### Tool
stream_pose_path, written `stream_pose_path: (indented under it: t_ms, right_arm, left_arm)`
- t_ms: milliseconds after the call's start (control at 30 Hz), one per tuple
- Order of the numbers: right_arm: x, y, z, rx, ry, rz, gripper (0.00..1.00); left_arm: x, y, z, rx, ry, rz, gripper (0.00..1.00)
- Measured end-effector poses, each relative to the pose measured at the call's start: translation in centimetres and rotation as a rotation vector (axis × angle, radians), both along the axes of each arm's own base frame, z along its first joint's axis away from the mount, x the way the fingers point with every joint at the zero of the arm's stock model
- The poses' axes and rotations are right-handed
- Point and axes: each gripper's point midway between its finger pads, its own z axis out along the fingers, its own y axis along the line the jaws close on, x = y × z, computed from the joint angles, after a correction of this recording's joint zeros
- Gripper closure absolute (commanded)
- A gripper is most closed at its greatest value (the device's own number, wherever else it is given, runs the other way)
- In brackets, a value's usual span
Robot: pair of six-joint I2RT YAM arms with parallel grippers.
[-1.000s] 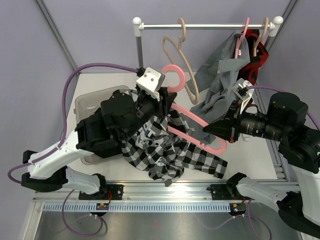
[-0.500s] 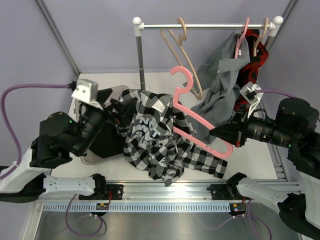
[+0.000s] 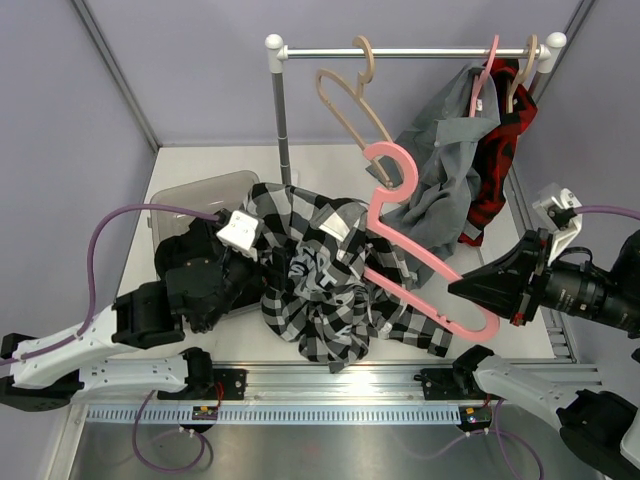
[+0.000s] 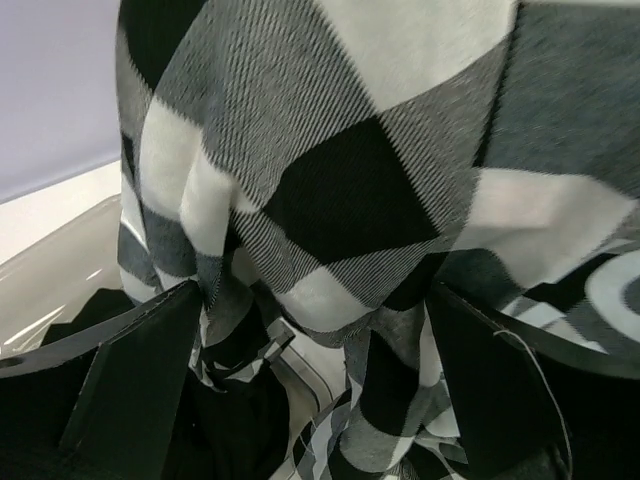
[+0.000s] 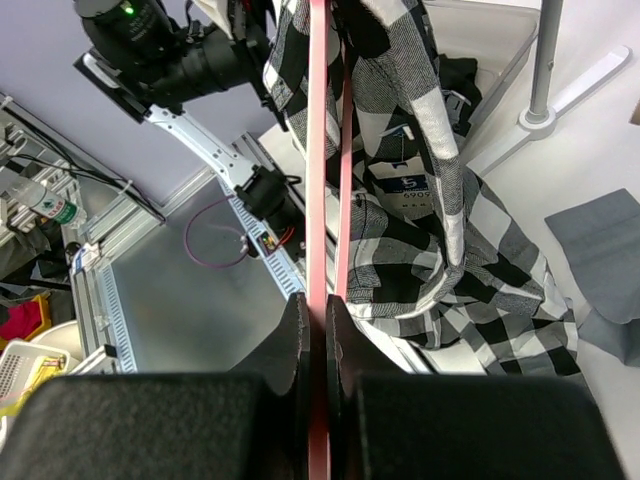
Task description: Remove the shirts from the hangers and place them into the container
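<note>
Right claw [image 5: 318, 330] is pinched tight on the pink hanger [image 5: 318, 150], left claw [image 4: 312, 310] wide open against the plaid shirt [image 3: 320, 300], not gripping it.

Left pincer [image 4: 315, 300] spread wide, arm stretched low, right pincer [image 5: 315, 335] clamped shut, pointing left

The top camera looked steeply down from above and behind the arm bases, far enough back to take in the whole white tabletop [image 3: 210, 160] and the metal rail [image 3: 420, 51] at its far side. The left wrist camera sat pressed close to the black-and-white plaid cloth shirt [image 4: 330, 150], which filled its frame. The right wrist camera faced along the thin pink hanger [image 5: 318, 150] from farther back, toward the left arm [image 5: 170, 60]. All three shared that shirt.
</note>
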Motion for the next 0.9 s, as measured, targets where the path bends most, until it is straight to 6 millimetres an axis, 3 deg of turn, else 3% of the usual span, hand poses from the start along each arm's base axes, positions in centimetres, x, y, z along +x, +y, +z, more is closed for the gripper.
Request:
stream_pose_path:
  t_ms: [133,233,267,300,333,400,433,567,633,733,900]
  right_arm:
    - [-0.9,-0.4,0.4,0.013,-0.003,0.005,1.0]
    - [-1.5,-0.6,0.6,0.024,-0.001,0.014,1.0]
    - [-1.6,-0.6,0.7,0.027,0.0,0.019,1.0]
    - [-1.8,-0.6,0.8,0.033,0.0,0.022,1.0]
    - [-2.0,-0.7,1.0,0.039,0.0,0.026,1.0]
    - [-2.5,-0.7,1.4,0.052,-0.002,0.037,1.0]
    - [-2.7,-0.8,1.5,0.057,-0.002,0.042,1.0]
    - [-3.6,-1.0,1.9,0.074,0.003,0.057,1.0]
    - [-3.9,-1.1,2.0,0.078,0.005,0.06,1.0]
    - [-4.1,-1.4,2.1,0.08,0.0,0.052,1.0]
    - [-3.0,-2.6,2.1,0.075,-0.029,-0.055,1.0]
  left_arm:
    - [0.1,0.2,-0.3,-0.011,0.009,0.022,0.01]
    - [0.2,0.3,-0.3,-0.026,0.014,0.036,0.18]
    - [0.2,0.2,-0.3,-0.029,0.015,0.036,0.28]
    - [0.2,0.1,-0.4,-0.035,0.016,0.036,0.63]
    - [0.3,0.0,-0.5,-0.038,0.018,0.037,0.77]
    - [0.3,-0.2,-0.8,-0.035,0.022,0.04,0.96]
    - [0.4,-0.3,-0.8,-0.04,0.022,0.041,1.0]
    - [0.8,-0.8,-0.9,-0.044,0.013,0.052,1.0]
    - [1.3,-0.1,-0.6,-0.057,-0.002,0.115,1.0]
    - [2.7,3.1,0.9,-0.051,-0.04,0.298,1.0]
    - [4.6,9.9,7.5,-0.042,-0.143,0.638,1.0]
